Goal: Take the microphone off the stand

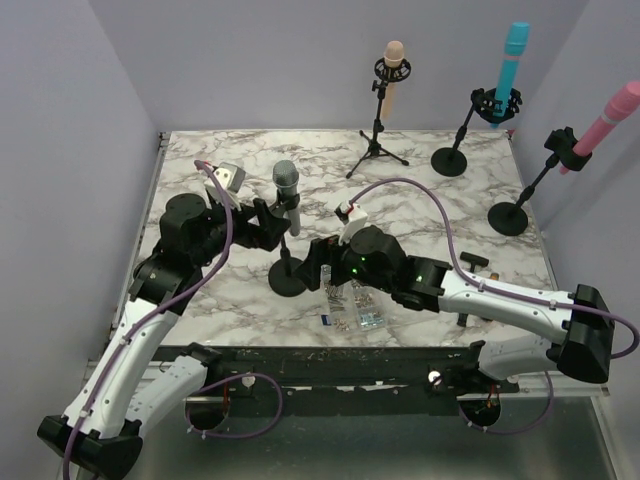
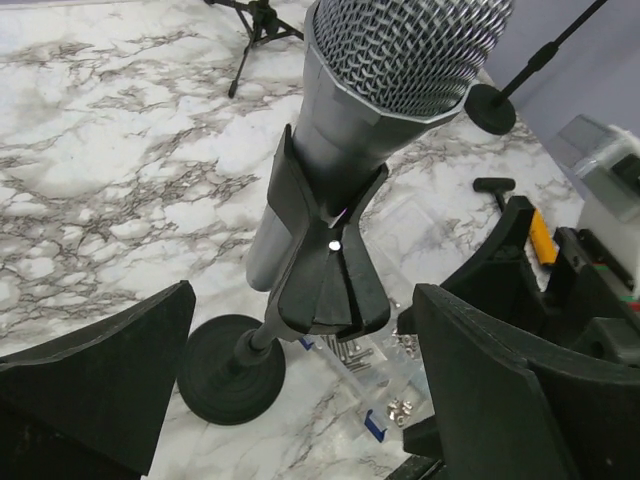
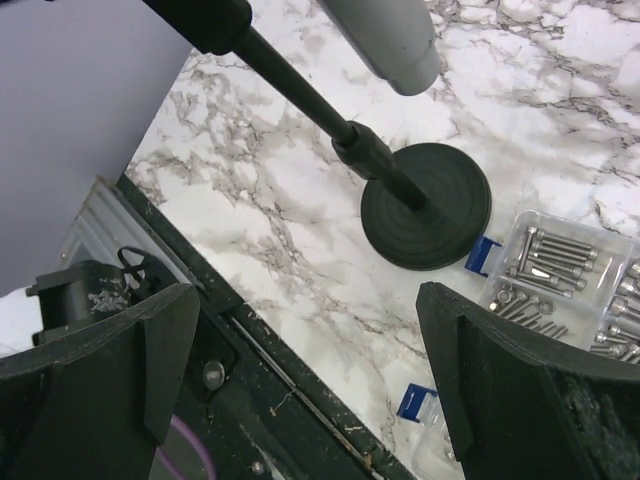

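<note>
A grey microphone point(image 1: 287, 195) with a mesh head stands tilted in the black clip of a short stand point(image 1: 289, 278) with a round base, left of the table's middle. In the left wrist view the microphone point(image 2: 370, 90) sits in the clip point(image 2: 325, 270) above the base point(image 2: 230, 370). My left gripper point(image 2: 303, 310) is open, its fingers apart on either side of the clip and touching nothing. My right gripper point(image 3: 305, 300) is open and empty, well above the table, just short of the stand's base point(image 3: 425, 205) and pole point(image 3: 300, 90).
A clear box of screws point(image 1: 352, 310) lies right of the stand's base, under the right arm. Three more microphones stand at the back and right: tan point(image 1: 393, 70), cyan point(image 1: 510, 70), pink point(image 1: 605, 120). A black tool point(image 1: 475, 262) lies near the right edge.
</note>
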